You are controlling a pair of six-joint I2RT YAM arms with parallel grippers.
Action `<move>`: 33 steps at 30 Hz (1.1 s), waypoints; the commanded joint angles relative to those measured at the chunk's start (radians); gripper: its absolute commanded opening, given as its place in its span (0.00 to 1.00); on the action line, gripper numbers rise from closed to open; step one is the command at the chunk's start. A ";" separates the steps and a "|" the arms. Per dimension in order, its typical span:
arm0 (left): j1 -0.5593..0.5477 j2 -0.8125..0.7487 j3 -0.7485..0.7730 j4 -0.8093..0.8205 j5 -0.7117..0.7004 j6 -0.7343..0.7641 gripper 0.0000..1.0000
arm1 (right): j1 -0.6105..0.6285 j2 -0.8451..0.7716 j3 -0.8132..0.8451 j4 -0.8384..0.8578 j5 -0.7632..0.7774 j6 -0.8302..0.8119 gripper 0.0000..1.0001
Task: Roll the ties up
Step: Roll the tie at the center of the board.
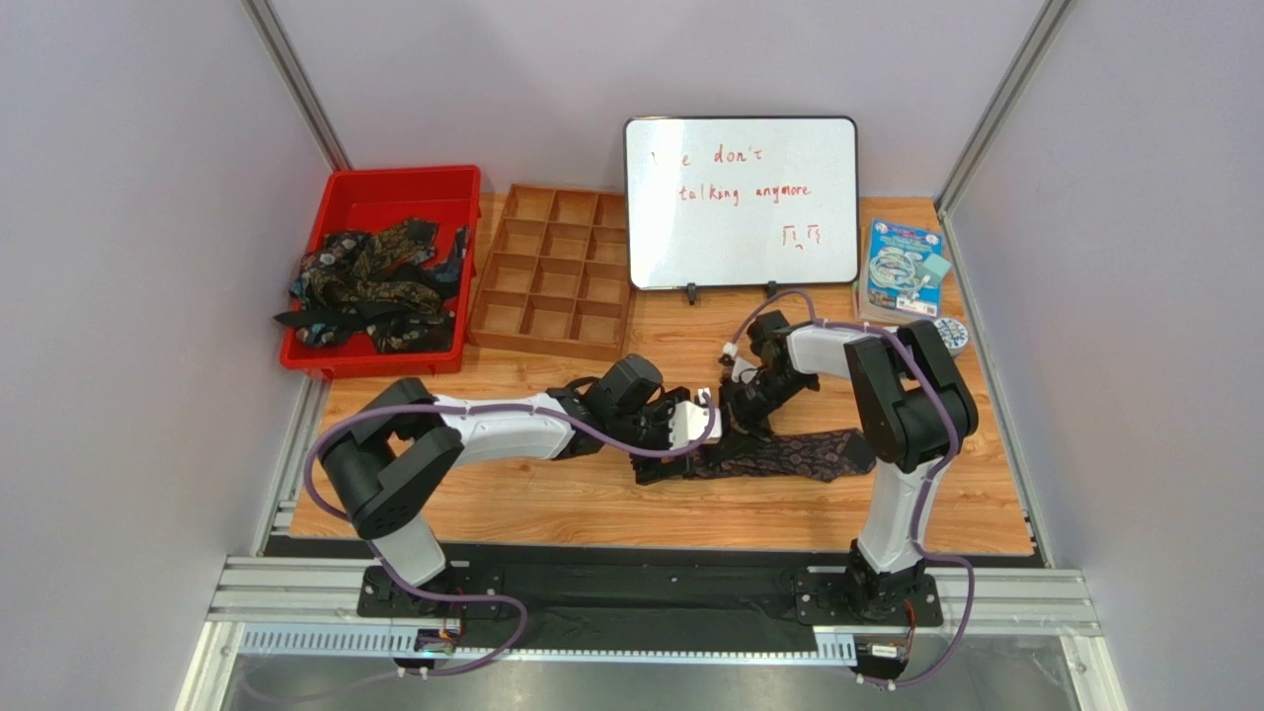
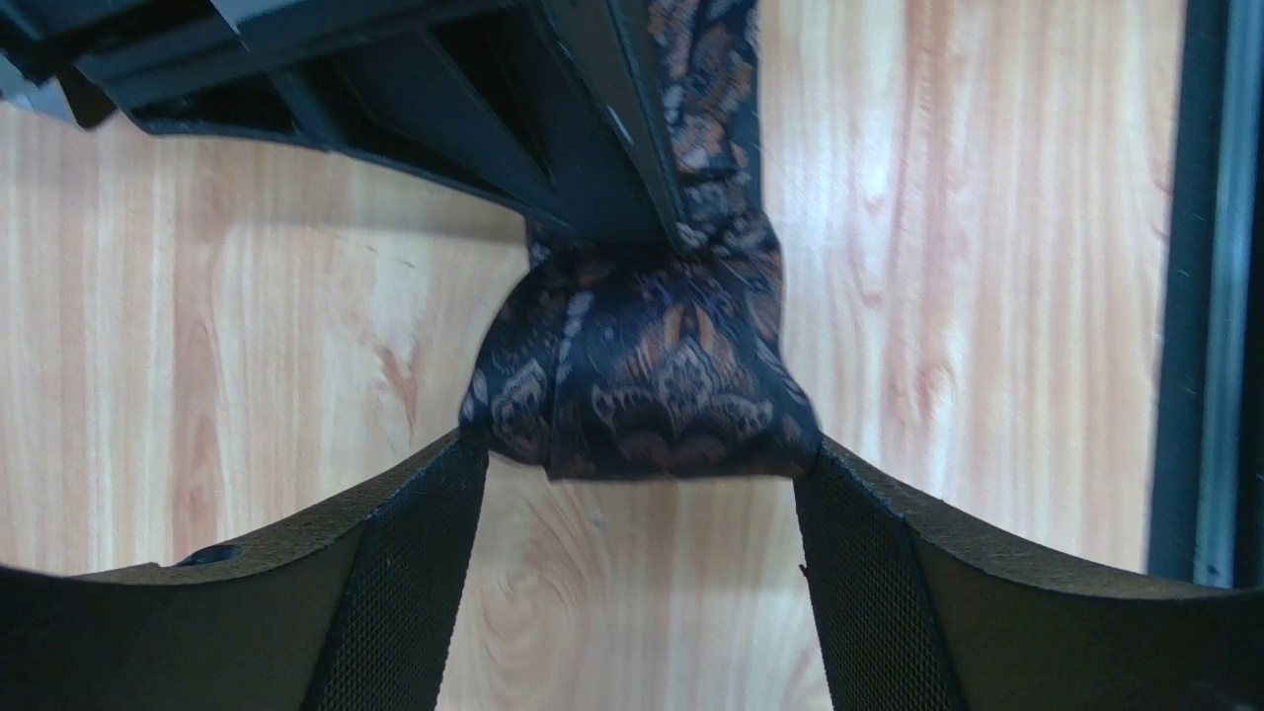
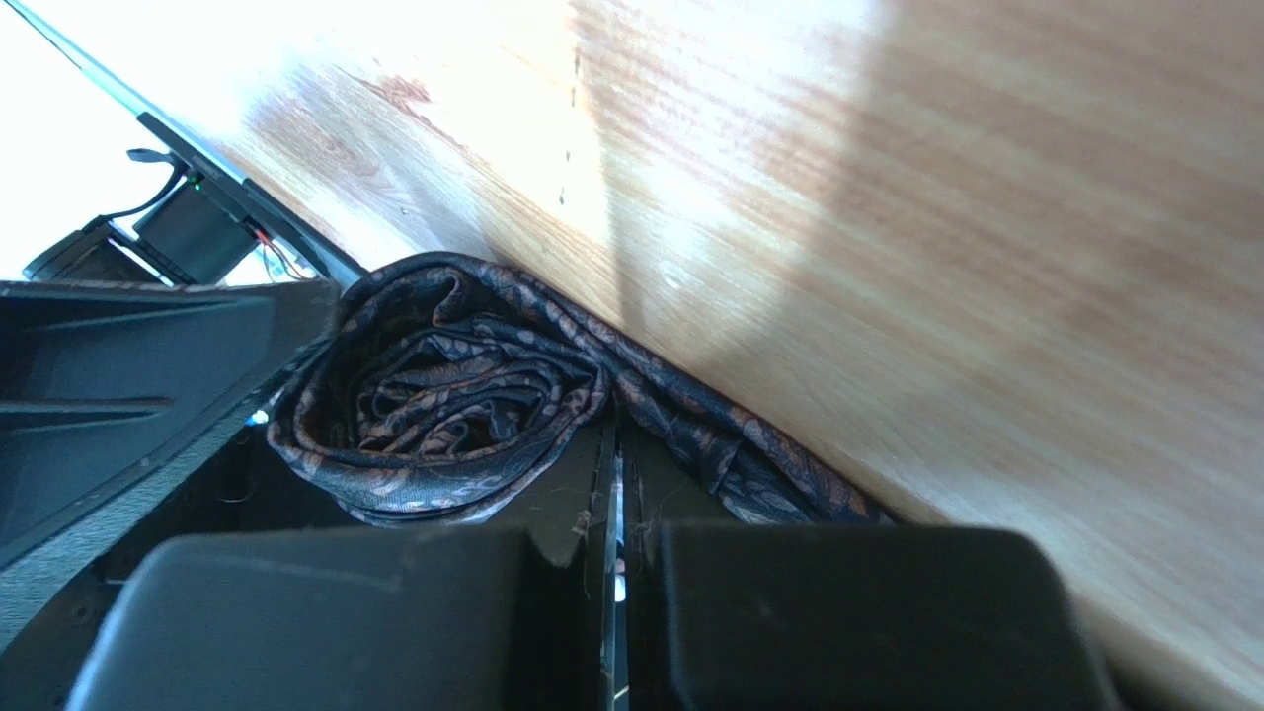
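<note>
One dark paisley tie (image 1: 787,454) lies across the table's middle, its left end wound into a roll (image 2: 641,378). My left gripper (image 1: 700,431) is open wide. Its fingertips (image 2: 463,456) stand at the two ends of the roll and just touch its lower corners. My right gripper (image 1: 739,414) is shut on the tie's strip right beside the roll (image 3: 430,393). It pinches the fabric at its tips (image 3: 613,422). Its black body shows above the roll in the left wrist view (image 2: 564,134). More ties (image 1: 371,282) lie heaped in the red bin (image 1: 389,184).
A wooden compartment tray (image 1: 552,270) stands right of the bin. A whiteboard (image 1: 742,200) stands at the back centre. A blue packet (image 1: 905,267) and a small round object (image 1: 951,334) lie at the back right. The table's black front rail (image 2: 1202,282) runs well in front of the roll.
</note>
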State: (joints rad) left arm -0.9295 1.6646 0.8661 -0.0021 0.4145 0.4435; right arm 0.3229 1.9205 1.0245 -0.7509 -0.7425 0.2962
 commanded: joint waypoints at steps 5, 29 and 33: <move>0.000 0.075 0.043 0.180 0.036 0.037 0.67 | -0.012 0.083 0.016 0.035 0.132 -0.017 0.00; -0.049 0.250 0.180 0.067 0.014 -0.035 0.47 | -0.005 0.095 0.051 0.035 -0.047 -0.049 0.00; -0.049 0.276 0.177 0.005 -0.003 -0.017 0.32 | -0.005 0.045 0.052 -0.011 -0.049 -0.078 0.00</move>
State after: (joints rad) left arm -0.9615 1.8610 1.0386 0.0727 0.4118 0.4179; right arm 0.3027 1.9781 1.0908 -0.7547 -0.7979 0.2344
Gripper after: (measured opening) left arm 0.410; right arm 0.004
